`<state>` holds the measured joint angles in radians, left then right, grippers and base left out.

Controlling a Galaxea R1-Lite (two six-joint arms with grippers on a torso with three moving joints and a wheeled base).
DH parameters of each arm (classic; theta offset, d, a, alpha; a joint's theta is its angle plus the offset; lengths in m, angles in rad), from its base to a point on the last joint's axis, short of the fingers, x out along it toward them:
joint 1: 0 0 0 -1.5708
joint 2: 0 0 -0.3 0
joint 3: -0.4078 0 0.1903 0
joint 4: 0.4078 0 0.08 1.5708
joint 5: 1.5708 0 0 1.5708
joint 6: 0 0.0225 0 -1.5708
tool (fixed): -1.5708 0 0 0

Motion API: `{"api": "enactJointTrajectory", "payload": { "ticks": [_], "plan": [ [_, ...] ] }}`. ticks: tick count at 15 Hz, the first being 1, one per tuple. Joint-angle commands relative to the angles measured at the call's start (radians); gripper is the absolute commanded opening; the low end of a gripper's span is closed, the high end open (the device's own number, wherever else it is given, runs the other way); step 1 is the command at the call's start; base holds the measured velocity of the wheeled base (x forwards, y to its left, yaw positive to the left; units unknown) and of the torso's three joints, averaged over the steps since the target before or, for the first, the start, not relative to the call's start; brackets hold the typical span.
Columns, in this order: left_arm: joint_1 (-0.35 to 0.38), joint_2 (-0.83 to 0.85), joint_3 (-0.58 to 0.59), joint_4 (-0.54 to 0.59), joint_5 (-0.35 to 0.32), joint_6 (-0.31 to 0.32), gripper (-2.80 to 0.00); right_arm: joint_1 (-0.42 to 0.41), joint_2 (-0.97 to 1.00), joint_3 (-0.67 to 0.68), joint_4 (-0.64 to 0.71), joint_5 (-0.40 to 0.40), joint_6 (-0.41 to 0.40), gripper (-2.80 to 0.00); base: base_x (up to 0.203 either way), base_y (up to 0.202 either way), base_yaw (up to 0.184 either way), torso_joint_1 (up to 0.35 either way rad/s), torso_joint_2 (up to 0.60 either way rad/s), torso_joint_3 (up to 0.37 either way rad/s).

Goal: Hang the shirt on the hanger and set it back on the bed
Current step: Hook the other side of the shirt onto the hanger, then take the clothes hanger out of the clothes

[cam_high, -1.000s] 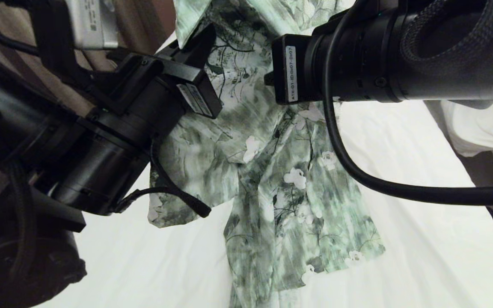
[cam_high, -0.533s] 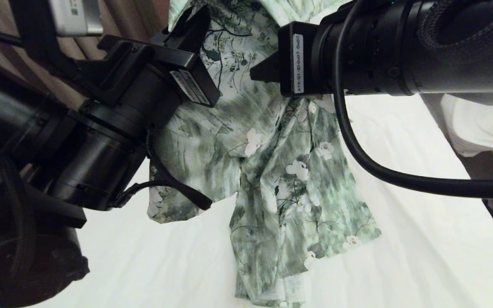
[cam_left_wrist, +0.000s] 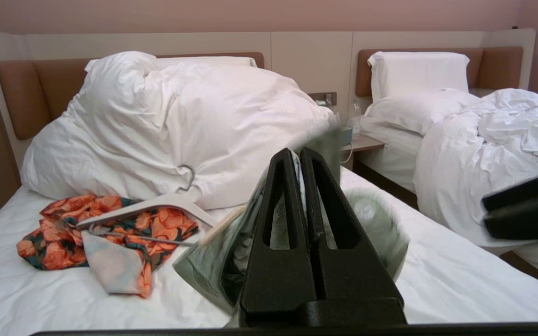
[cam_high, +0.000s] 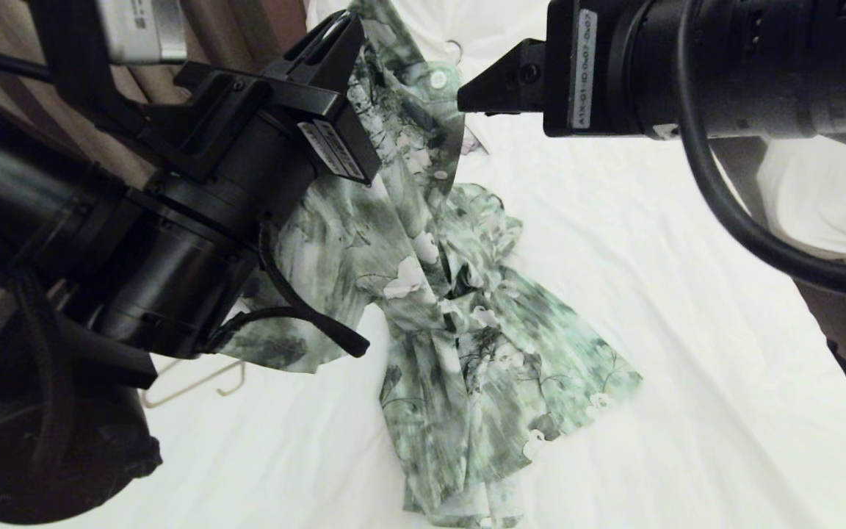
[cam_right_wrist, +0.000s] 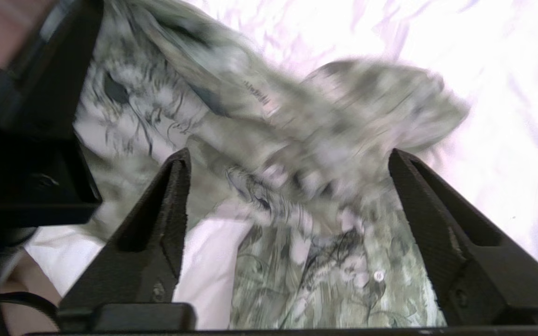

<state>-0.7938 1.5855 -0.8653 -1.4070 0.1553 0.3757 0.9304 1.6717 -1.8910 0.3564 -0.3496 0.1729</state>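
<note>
The green and white floral shirt [cam_high: 460, 353] hangs by its collar end from my left gripper [cam_high: 338, 33] at the top of the head view. Its lower part lies crumpled on the bed [cam_high: 687, 330]. In the left wrist view the left gripper [cam_left_wrist: 297, 156] is shut on the shirt [cam_left_wrist: 208, 266], with cloth pinched between the fingers. My right gripper [cam_right_wrist: 287, 154] is open and holds nothing. It hovers above the shirt [cam_right_wrist: 297, 261], to the right of the held collar. The thin cream hanger [cam_high: 192, 383] lies on the sheet beneath my left arm, partly hidden.
Farther up the bed lie an orange-red floral garment [cam_left_wrist: 63, 233] and a thick white hanger [cam_left_wrist: 147, 207] against heaped white pillows [cam_left_wrist: 180, 116]. A second white bed [cam_left_wrist: 484, 149] stands beyond a small nightstand [cam_left_wrist: 364, 142]. Curtains [cam_high: 247, 29] hang at the left.
My right gripper has opened, let go of the shirt and pulled up and away. The freed side of the shirt has dropped onto the bed. The left gripper keeps its hold.
</note>
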Motion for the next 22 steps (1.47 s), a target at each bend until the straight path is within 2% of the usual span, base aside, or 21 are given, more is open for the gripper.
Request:
{"api": "enactJointTrajectory", "payload": {
  "ticks": [1,3,4,5,14,16,19,22],
  "plan": [
    [-0.002,0.0,0.0,-0.007,0.001,0.002,-2.8,0.001,-0.015,-0.007,0.0,-0.003,0.0,0.0,0.0,0.0,0.0,0.0,0.0,0.0],
    [-0.007,0.002,0.0,-0.007,0.001,0.002,-2.8,-0.002,-0.014,-0.008,0.0,-0.003,0.0,0.0,0.0,0.0,0.0,0.0,0.0,0.0],
    [-0.007,0.004,0.0,-0.007,0.001,0.002,-2.8,-0.01,-0.014,-0.008,-0.001,-0.003,0.0,-2.37,0.0,0.0,0.0,0.0,0.0,0.0],
    [-0.007,0.005,0.001,-0.007,0.001,0.002,-2.8,-0.013,-0.014,-0.011,-0.002,-0.002,0.0,-2.8,0.0,0.0,0.0,0.0,0.0,0.0],
    [-0.024,0.019,0.011,-0.005,0.001,-0.01,-2.8,-0.074,0.07,-0.065,-0.009,0.003,0.016,-2.8,0.0,0.0,0.0,0.0,0.0,0.0],
    [-0.076,0.032,0.031,0.0,0.007,-0.051,-2.8,-0.093,0.093,-0.072,-0.008,0.003,0.02,-2.8,0.0,0.0,0.0,0.0,0.0,0.0],
    [-0.129,0.057,0.094,0.059,0.016,-0.065,-2.8,-0.126,0.103,-0.072,-0.002,0.003,0.023,-2.8,0.0,0.0,0.0,0.0,0.0,0.0],
    [-0.198,0.058,0.127,0.169,0.111,-0.142,-2.8,-0.146,0.12,-0.072,0.001,0.003,0.028,-2.8,0.0,0.0,0.0,0.0,0.0,0.0]
  ]
}}
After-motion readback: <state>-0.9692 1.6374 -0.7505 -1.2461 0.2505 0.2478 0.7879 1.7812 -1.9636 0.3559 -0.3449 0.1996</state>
